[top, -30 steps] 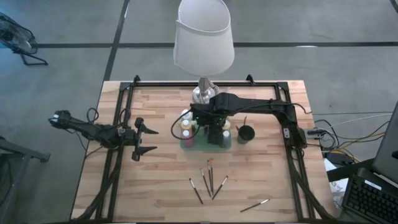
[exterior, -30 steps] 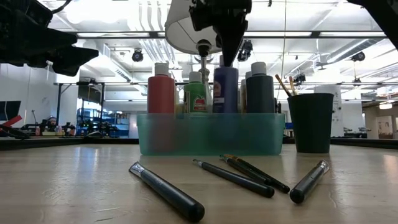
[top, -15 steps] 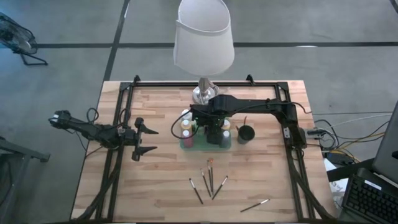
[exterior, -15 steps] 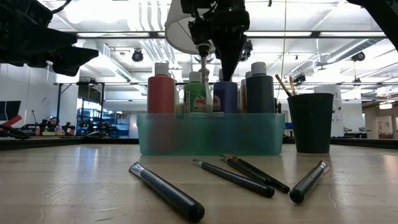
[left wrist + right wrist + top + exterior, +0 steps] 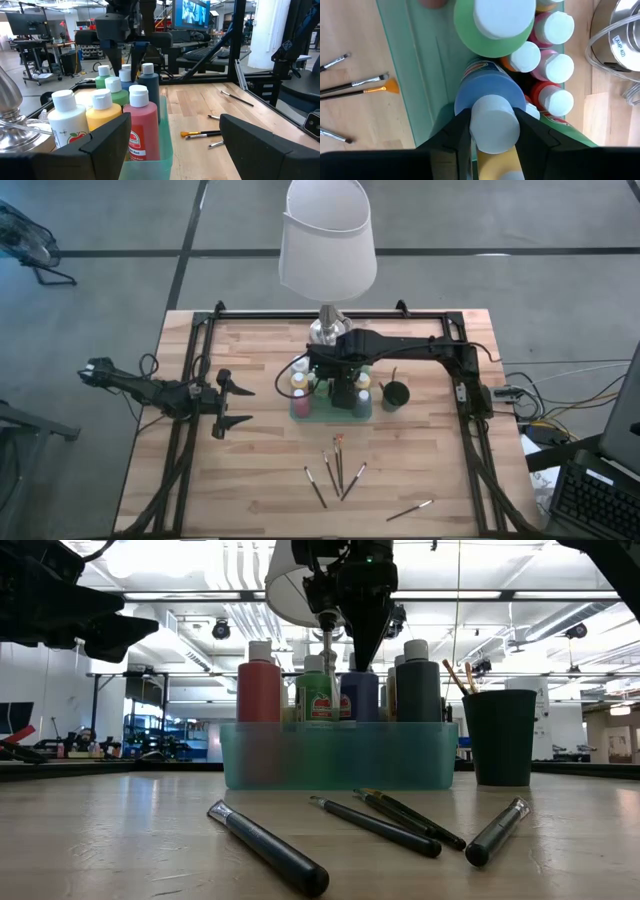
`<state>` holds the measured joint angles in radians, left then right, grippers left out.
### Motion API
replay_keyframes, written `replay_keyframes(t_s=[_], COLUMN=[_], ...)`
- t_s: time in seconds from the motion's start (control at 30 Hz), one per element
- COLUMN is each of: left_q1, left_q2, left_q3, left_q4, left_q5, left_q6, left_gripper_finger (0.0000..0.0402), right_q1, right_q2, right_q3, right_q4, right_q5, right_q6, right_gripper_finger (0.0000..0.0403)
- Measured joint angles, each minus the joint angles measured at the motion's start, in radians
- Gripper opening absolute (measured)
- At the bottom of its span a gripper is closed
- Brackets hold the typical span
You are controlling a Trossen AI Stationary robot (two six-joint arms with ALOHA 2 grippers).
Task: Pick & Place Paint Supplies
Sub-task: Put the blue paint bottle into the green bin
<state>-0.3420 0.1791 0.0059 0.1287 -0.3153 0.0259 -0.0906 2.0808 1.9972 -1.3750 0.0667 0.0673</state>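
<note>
Fingers of the right gripper [image 5: 492, 132] clamp the white cap of a blue paint bottle [image 5: 487, 92], which stands upright in the teal tray [image 5: 340, 755] at mid-table among the other bottles, a green bottle [image 5: 495, 30] just beside it. The left gripper [image 5: 228, 404] waits with its jaws wide apart and empty, well off toward the table's left edge. Loose paintbrushes [image 5: 335, 470] lie on the wood in front of the tray, and a black cup [image 5: 396, 394] beside it holds a few more. The risk from here, as I judge it, is crowding: the bottles stand shoulder to shoulder, so a tilted lift or release could drag or tip a neighbour, and a grip on the cap alone may slip. Whether the blue bottle's base rests fully on the tray floor is hidden behind the tray's frosted wall, and the arm covers much of the tray from above, under the lamp [image 5: 328, 240].
</note>
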Motion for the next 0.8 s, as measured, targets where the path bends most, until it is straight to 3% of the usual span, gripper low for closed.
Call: replay_keyframes(t_s=[0.8], left_q1=[0.0], left_q2=[0.0], left_q3=[0.0], left_q4=[-0.003], left_q5=[0.0], left_q6=[0.0], left_gripper_finger=[0.031], right_q1=[-0.008], right_q2=[0.002], right_q3=[-0.003], right_q4=[-0.01], right_q5=[0.012], right_q6=[-0.02], right_gripper_finger=[0.0127])
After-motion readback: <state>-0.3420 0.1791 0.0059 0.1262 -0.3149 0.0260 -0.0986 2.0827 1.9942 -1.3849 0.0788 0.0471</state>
